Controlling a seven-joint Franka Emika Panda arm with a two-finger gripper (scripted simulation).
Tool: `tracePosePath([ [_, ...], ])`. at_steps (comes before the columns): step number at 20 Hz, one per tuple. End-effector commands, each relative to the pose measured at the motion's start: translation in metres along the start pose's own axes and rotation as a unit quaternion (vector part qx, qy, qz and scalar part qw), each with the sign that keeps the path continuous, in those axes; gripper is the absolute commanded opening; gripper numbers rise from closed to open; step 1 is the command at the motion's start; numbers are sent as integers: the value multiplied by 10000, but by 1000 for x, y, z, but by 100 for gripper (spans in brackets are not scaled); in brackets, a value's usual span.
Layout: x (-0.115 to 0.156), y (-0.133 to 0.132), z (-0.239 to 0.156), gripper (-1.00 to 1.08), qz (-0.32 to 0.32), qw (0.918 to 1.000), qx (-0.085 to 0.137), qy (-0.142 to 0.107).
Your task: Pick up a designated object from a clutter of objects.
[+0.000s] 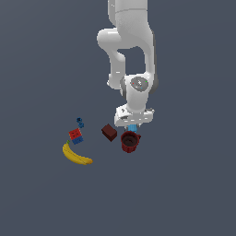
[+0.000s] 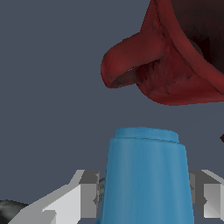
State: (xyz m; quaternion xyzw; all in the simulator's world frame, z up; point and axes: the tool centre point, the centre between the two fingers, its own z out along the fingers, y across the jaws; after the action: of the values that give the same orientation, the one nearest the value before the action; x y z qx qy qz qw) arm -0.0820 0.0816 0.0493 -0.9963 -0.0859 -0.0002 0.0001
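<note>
The light-blue cylinder [image 2: 146,175] stands between my fingers, and in the exterior view only a small part of it [image 1: 132,127] shows under the hand. My gripper [image 1: 132,124] is low over the clutter, and both finger pads [image 2: 94,194] stand close to the cylinder's sides. The dark red cup [image 1: 130,141] stands right beside the cylinder on the nearer side. It fills the upper right of the wrist view close by [image 2: 175,57], handle to the left. From these views I cannot tell whether the cylinder is off the ground.
A dark red cube [image 1: 109,132] lies to the exterior view's left of the cup. Further left are a red-and-blue block [image 1: 76,135], a tiny dark-blue piece [image 1: 80,122] and a yellow banana [image 1: 76,155]. The thin dark tool does not show clearly.
</note>
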Motion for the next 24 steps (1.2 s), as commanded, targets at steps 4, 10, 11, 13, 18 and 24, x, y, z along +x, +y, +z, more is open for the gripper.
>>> tracePosePath([
  [4,-3,23,-24,-100,4,10000,-1,8],
  [10,-9,62,-64,-100,3,10000,9,7],
  [11,-10,70,-72,-100,3,10000,9,7],
  [13,-13,86,-89,-100,2,10000,13,7],
  [18,-19,130,-134,-100,3,10000,21,8],
  [24,-26,183,-188,-100,4,10000,24,8],
])
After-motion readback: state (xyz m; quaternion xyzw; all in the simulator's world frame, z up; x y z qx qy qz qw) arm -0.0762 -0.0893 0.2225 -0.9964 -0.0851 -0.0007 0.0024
